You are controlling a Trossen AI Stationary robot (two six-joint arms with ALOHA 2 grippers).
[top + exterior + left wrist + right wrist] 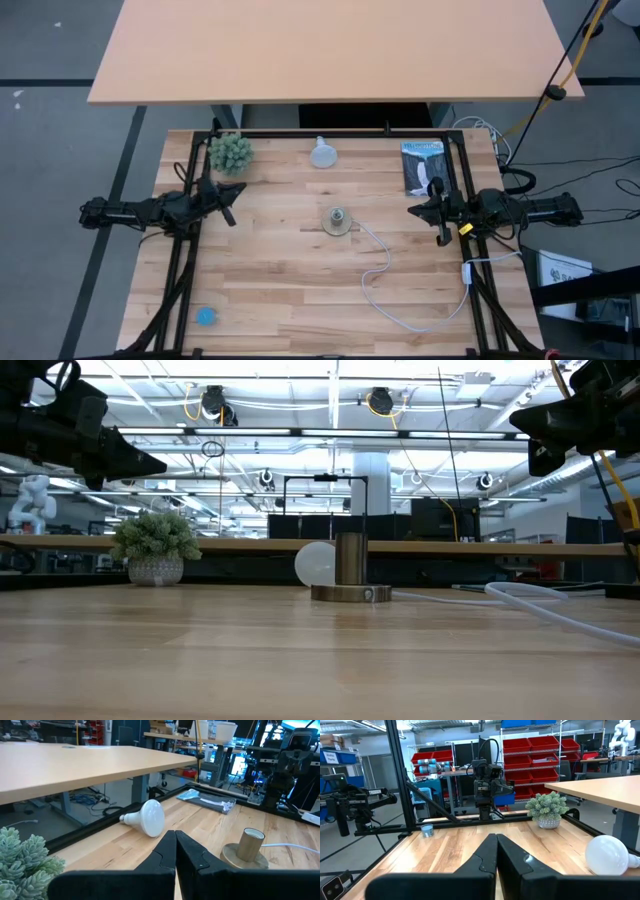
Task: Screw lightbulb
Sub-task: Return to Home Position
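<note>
The white lightbulb lies on its side near the table's far edge; it also shows in the left wrist view and the right wrist view. The round metal socket stands upright at the table's middle on its flat base, with a white cord running toward the right. My left gripper is shut and empty at the table's left side. My right gripper is shut and empty at the right side. Both hang above the table.
A small potted plant stands at the far left. A dark packet lies at the far right. A blue disc lies at the near left. A tan tabletop lies beyond the far edge. Black frame rails border the table.
</note>
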